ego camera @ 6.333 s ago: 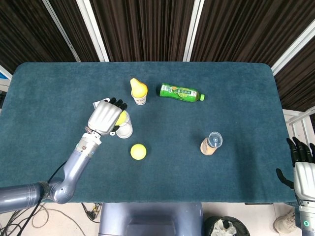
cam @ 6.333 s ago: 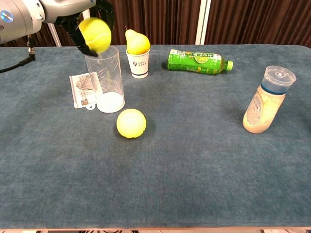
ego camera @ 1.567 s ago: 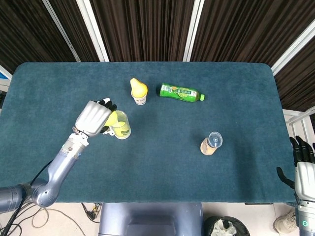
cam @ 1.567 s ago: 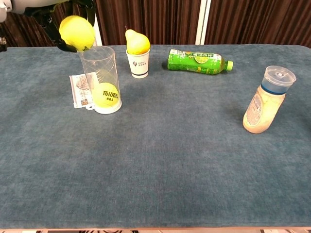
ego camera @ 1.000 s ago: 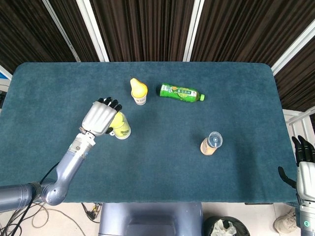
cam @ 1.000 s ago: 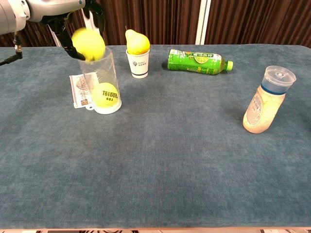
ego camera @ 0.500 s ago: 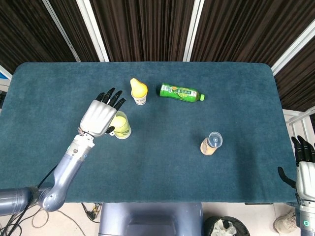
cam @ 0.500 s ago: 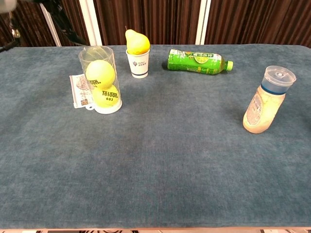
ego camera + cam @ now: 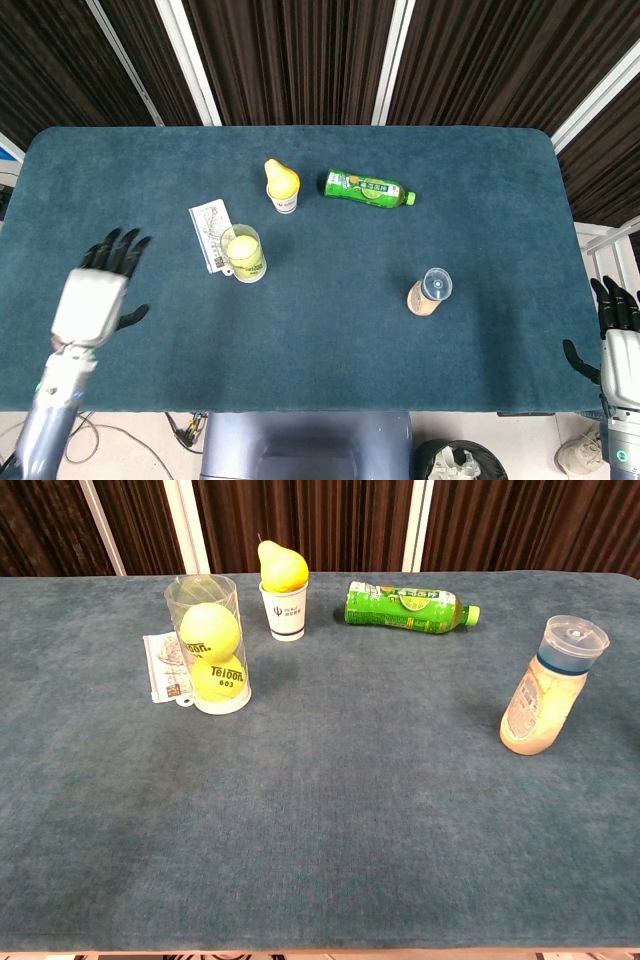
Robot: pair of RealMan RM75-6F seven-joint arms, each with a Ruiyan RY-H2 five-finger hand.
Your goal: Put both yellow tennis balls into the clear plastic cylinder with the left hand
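Both yellow tennis balls [image 9: 210, 630] sit stacked inside the clear plastic cylinder [image 9: 207, 645]; left hand [image 9: 96, 297] empty, fingers spread, nothing apparently remains.

- clear plastic cylinder [image 9: 207, 645]: a see-through tube with a white base; stands upright on the desk, open end up; from above [image 9: 245, 253] it sits left of centre
- upper tennis ball [image 9: 209, 632]: yellow, with dark lettering; inside the cylinder, resting on top of the other ball; fills the tube's width
- lower tennis ball [image 9: 218, 677]: yellow, printed with dark lettering and "603"; sits at the cylinder's bottom on the white base
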